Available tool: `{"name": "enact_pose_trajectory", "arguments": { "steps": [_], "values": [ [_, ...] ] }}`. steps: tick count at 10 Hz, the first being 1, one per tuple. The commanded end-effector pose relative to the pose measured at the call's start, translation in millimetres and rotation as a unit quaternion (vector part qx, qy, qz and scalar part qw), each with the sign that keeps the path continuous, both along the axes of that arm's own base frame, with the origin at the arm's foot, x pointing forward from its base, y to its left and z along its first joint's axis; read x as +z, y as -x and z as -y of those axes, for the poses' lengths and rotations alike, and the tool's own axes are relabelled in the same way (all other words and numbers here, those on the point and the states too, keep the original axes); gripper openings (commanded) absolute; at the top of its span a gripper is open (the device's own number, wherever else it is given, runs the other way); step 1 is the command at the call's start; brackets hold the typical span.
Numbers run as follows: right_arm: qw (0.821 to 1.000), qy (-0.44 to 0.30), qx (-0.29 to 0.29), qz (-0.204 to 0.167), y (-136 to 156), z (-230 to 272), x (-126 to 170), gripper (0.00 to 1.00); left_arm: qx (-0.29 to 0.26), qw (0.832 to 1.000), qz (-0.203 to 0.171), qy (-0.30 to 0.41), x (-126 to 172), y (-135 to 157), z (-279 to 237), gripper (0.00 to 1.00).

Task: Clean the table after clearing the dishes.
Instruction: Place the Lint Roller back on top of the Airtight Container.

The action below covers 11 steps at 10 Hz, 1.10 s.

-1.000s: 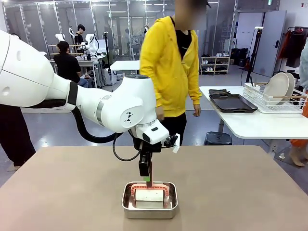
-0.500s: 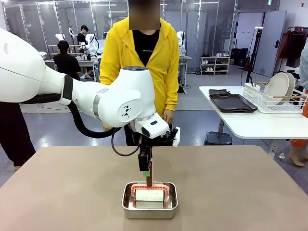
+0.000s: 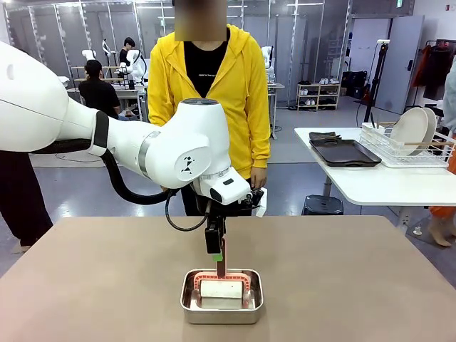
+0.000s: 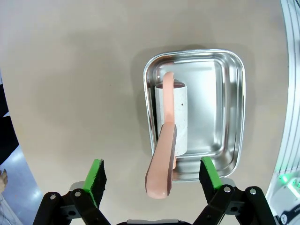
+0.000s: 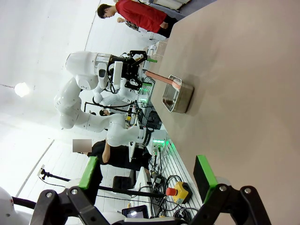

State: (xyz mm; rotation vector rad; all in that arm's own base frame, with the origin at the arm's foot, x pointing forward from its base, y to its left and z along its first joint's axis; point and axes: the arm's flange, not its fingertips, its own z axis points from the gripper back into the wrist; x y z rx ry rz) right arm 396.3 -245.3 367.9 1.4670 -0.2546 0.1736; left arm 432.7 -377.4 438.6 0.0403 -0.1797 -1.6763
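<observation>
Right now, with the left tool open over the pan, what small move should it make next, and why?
Probably lift straight up and away. The left tool is open, its pads either side of the roller's pink handle without touching, and the roller lies in the pan on the table, so it looks put down.

Front view: the left end effector (image 3: 220, 265) is seen edge-on above the steel pan (image 3: 221, 311), so its finger spacing cannot be read here. The pink handle (image 3: 221, 273) overlaps it; contact cannot be told. The pan's near wall does not hide the white roller (image 3: 221, 288). The tabletop (image 3: 356, 285) is cut off by the bottom and both side edges.

Left wrist view: the handle (image 4: 161, 164) covers part of the roller (image 4: 180, 117). End effector body cut off at bottom edge.
</observation>
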Motion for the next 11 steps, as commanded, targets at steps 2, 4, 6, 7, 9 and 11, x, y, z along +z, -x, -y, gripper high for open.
{"name": "enact_pose_trajectory", "arguments": {
  "steps": [2, 4, 6, 7, 9, 11],
  "values": [
    [1.0, 0.001, 0.001, 0.003, 4.0, -2.2, 3.4, 1.0, 0.0, 1.0, 0.001, 0.0, 1.0, 0.8, -0.6, 1.0],
    [1.0, 0.001, 0.001, 0.003, 4.0, -2.2, 3.4, 1.0, 0.0, 1.0, 0.001, 0.0, 1.0, 0.8, -0.6, 1.0],
    [1.0, 0.001, 0.001, 0.003, 4.0, -2.2, 3.4, 1.0, 0.0, 1.0, 0.001, 0.0, 1.0, 0.8, -0.6, 1.0],
    [1.0, 0.001, 0.001, 0.003, 4.0, -2.2, 3.4, 1.0, 0.0, 1.0, 0.001, 0.0, 1.0, 0.8, -0.6, 1.0],
    [1.0, 0.001, 0.001, 0.003, 4.0, -2.2, 3.4, 1.0, 0.0, 1.0, 0.001, 0.0, 1.0, 0.8, -0.6, 1.0],
    [1.0, 0.001, 0.001, 0.003, 4.0, -2.2, 3.4, 1.0, 0.034, 0.999, 0.0, 0.022, 27.8, -4.7, -6.9, 1.0]
  ]
}}
